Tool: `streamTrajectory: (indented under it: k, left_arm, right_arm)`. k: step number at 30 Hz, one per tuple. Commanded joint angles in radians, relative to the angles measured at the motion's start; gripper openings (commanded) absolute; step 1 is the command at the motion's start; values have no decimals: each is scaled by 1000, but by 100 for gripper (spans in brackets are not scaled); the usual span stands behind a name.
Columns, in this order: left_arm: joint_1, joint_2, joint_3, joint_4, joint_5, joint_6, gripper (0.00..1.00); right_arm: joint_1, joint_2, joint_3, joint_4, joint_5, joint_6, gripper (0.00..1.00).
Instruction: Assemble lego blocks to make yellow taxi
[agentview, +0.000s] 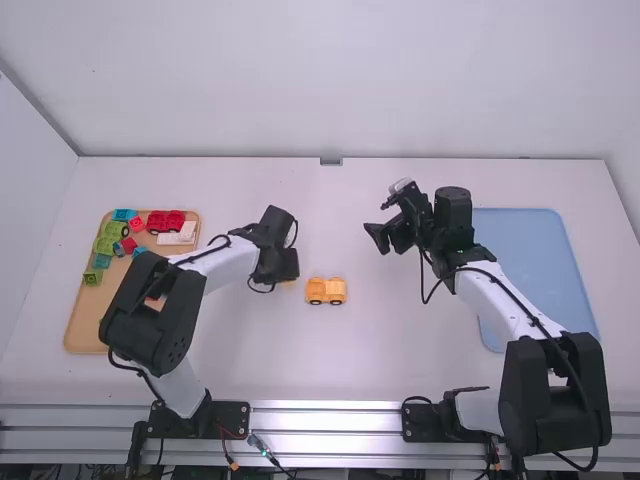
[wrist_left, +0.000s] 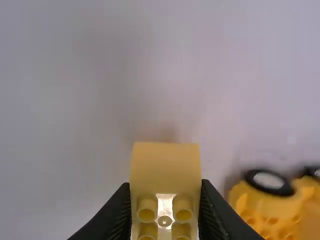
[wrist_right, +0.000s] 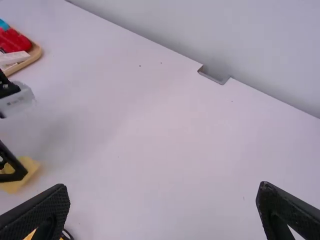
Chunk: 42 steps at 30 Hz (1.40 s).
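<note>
The yellow block-built taxi body with black wheels (agentview: 326, 291) stands on the white worktop (agentview: 400, 350) — seemingly part-built. Close by, the left gripper (wrist_left: 165, 187) pinches a studded yellow plastic block (wrist_left: 165, 164), probably yet to be added — the right gripper (wrist_right: 164, 189) is spread, empty.

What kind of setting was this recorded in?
Probably a robotics lab workstation: two white-and-black robot arms mounted at a silver metal rail, plus a tan tray of colourful toy blocks on a white table.

The white table (agentview: 380, 350) bears a wooden tray (agentview: 84, 325), blue tray (agentview: 525, 250), wheeled block (agentview: 326, 291).
</note>
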Motion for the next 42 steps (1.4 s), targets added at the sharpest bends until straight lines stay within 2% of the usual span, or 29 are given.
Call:
streamTrajectory:
  k: [1,5,8,10,24,29,33,36,37,38,41,42]
  left_arm:
    - [-5,8,-6,-8,-3,-311,2]
    - [4,8,3,-60,1,-460,2]
    - [7,8,23,-164,-32,-726,2]
    - [6,8,26,-190,-44,-810,2]
    - [6,8,27,-248,-29,-1410,2]
    - [6,8,26,-217,-30,-1434,4]
    - [6,8,26,-201,-30,-1434,10]
    - [6,8,26,-201,-30,-1434,31]
    - [6,8,26,-203,-30,-1434,48]
    - [6,8,26,-204,-30,-1434,57]
    - [6,8,26,-204,-30,-1433,66]
    - [7,8,26,-204,-30,-1433,72]
  right_arm:
    - [0,-25,-12,-4,-6,1,99]
    - [0,-25,-12,-4,-6,1,99]
    - [0,-25,-12,-4,-5,0,99]
    - [0,-25,-12,-4,-6,0,99]
    - [0,-25,-12,-9,-6,1,99]
    - [0,-24,-13,-16,-5,0,99]
    - [0,-25,-12,-24,-6,0,99]
    - [0,-24,-12,-30,-6,1,100]
    - [0,-24,-12,-30,-6,1,99]
    - [0,-25,-12,-30,-6,0,99]
    - [0,-25,-12,-30,-6,1,99]
    - [0,-25,-12,-30,-6,1,99]
